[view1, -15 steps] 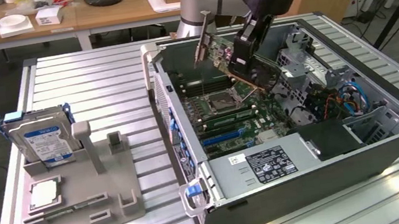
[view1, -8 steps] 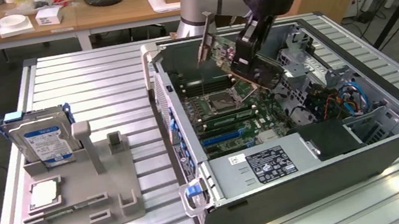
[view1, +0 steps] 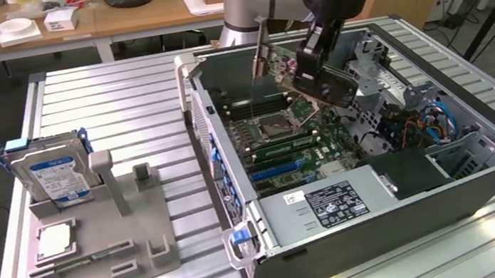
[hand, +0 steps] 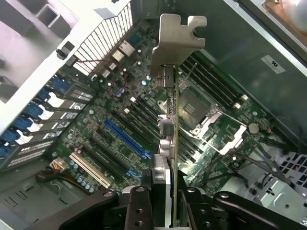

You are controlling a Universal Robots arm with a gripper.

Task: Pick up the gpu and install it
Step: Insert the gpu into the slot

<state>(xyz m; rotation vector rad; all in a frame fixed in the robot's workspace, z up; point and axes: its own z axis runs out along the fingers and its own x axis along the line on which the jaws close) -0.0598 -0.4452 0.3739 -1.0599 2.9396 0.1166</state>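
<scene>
slatted aluminium table (view1: pixel 119 105), workshop desks behind; open computer case (view1: pixel 403 226) lying on its side, grey parts fixture (view1: pixel 97 238) at the exterior view's left

- gripper (view1: pixel 312 58): clenched on the gpu (view1: pixel 329 86), jaws pinching the card's upper edge from both faces; wrist view gives the same grip, gripper (hand: pixel 165 203) with the gpu (hand: pixel 171 112) running edge-on away from it, metal bracket (hand: pixel 178 33) at the far end
- gpu: airborne in the case opening, tilted, above the motherboard (view1: pixel 291 144) and clear of it; nothing seated yet
- under the card, wrist view: motherboard (hand: pixel 115 143), cpu socket (hand: pixel 194 112) just beside the card's line, blue slot (hand: pixel 125 140) off to one side; card not over that slot as far as i can tell
- further out: power supply (view1: pixel 328 204) at the near end of the case; hard drive (view1: pixel 53 175) standing in the fixture, well apart from the work

step, my reading: pick done, install in hand, at the carry-and-align stage, roughly midway

what seating calls for, judged: card edge level and parallel with its slot, bracket toward the vented wall (hand: pixel 112 31), then a straight press down; with the tilt left in, the edge connector would meet the slot at an angle
</scene>
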